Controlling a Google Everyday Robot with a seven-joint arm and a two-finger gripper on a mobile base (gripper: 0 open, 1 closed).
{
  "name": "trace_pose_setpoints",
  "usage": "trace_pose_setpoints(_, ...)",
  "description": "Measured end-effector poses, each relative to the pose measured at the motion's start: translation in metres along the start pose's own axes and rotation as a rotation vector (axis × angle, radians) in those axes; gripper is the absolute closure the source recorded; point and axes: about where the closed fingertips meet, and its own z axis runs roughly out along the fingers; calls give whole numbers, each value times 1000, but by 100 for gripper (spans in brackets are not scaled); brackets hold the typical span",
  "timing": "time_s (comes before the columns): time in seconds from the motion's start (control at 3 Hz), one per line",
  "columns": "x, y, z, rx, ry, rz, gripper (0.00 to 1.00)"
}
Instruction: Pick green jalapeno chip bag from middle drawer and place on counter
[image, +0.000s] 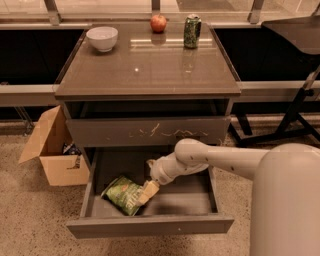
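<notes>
The green jalapeno chip bag (123, 194) lies crinkled on the floor of the open middle drawer (150, 226), at its left side. My gripper (148, 192) reaches down into the drawer from the right and sits at the bag's right edge, touching or nearly touching it. The glossy grey-brown counter (145, 65) is the top of the cabinet above.
On the counter stand a white bowl (102, 38), a red apple (158, 22) and a green soda can (192, 31). The drawer front above has pale scratch marks (165, 132). An open cardboard box (52, 150) stands on the floor at the left. A black stand (295, 110) is at the right.
</notes>
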Motion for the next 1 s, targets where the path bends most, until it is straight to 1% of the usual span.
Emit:
trace_pose_setpoints(0.33,-10,-10,27,10,-22,-3,0)
trace_pose_setpoints(0.67,-11,-16,67,-11,-25,28,0)
trace_pose_setpoints(1.0,-6,-19,88,-21,-8,56,0)
